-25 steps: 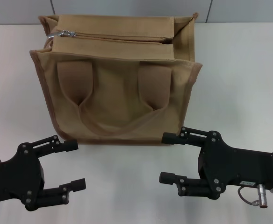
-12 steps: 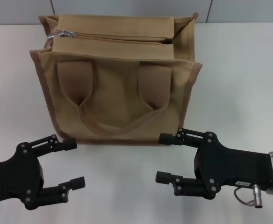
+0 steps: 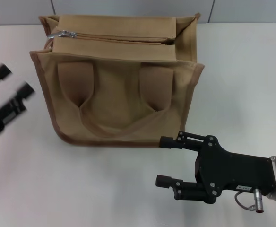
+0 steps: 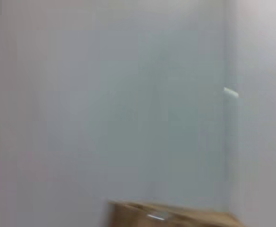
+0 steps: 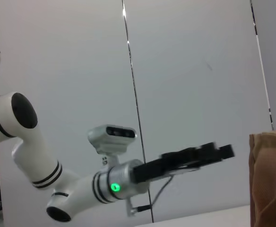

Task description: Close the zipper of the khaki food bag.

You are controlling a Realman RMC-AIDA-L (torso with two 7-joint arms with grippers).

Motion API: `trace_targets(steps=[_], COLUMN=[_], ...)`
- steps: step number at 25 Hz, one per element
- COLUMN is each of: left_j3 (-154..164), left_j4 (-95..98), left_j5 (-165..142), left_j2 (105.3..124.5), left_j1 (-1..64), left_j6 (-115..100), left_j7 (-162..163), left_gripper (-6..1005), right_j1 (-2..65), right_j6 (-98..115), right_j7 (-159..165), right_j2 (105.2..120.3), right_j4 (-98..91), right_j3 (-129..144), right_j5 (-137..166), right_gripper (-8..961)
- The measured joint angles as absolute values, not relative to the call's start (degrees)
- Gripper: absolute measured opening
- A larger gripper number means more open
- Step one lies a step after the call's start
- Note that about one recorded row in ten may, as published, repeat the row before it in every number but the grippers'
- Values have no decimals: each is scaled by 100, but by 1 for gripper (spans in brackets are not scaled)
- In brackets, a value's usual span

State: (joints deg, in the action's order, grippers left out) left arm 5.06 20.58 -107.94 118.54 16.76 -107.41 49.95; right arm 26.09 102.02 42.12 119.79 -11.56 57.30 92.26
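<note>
The khaki food bag (image 3: 119, 94) stands upright in the middle of the white table, its strap handles facing me. The zipper (image 3: 114, 39) runs along its top, with the silver slider (image 3: 62, 34) at the bag's left end. My left gripper (image 3: 14, 81) is open and empty, blurred by motion, to the left of the bag at mid-height and clear of it. It also shows in the right wrist view (image 5: 199, 155). My right gripper (image 3: 165, 161) is open and empty, just in front of the bag's lower right corner. The bag's top (image 4: 171, 216) shows in the left wrist view.
The white table (image 3: 242, 71) stretches around the bag, with a grey panelled wall (image 3: 128, 7) right behind it. The bag's edge (image 5: 270, 179) fills the side of the right wrist view. My left arm's white links (image 5: 34, 161) cross that view.
My left gripper has swung quickly from in front of the bag's lower left corner up and out to the bag's left side. My right gripper has edged slightly left and down.
</note>
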Motion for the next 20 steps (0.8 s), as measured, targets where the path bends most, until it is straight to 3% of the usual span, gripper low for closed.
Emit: trace_targets(steps=[9, 18, 20], left_j3=[362, 895, 1346], left_j4=[1727, 1755, 1888], left_j5=[-10529, -10583, -10580], left_j2=[11872, 11859, 11854], left_j1=[2091, 2521, 2534], left_j6=[-9869, -9470, -9545], left_j7=[4934, 4733, 4743], left_gripper=[770, 439, 439], right_j1=[2737, 2795, 2795], right_j6=[10049, 9966, 9966], right_j7=[3968, 3963, 3963], right_j2=[11983, 11988, 11988], right_j4=[-824, -739, -737], right_j3=[5712, 5678, 5673], right_j5=[9220, 9219, 9219], right_gripper=[732, 731, 731])
